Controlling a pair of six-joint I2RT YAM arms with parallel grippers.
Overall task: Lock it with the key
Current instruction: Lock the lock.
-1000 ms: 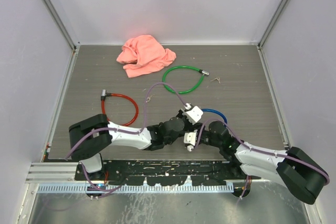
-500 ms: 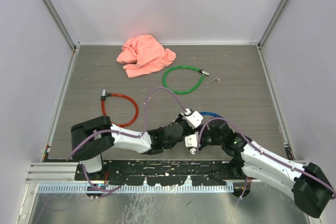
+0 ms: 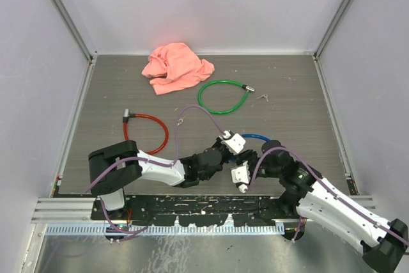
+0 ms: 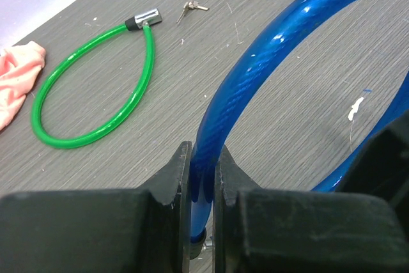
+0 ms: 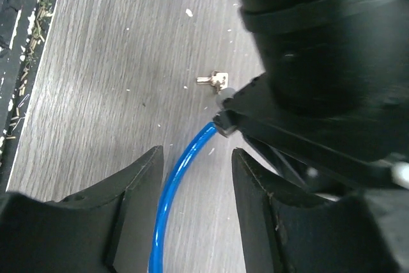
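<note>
Near the table's [image 3: 128,87] front edge: left gripper [image 4: 202,177] clamped on blue cable lock [image 4: 268,55] (loop arcs away ahead). Right gripper [image 5: 195,177] spread, holding nothing; key [image 5: 213,80] sits in lock's end.

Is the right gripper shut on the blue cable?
No, the right gripper's fingers stand apart in its wrist view, the blue cable passing between them.

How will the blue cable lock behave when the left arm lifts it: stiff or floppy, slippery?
The blue cable lock holds a smooth arc, so it is probably springy rather than limp. Its glossy coating suggests it may slide between the left fingers. Pinched at only one spot, the loop could swing or twist when lifted.
</note>
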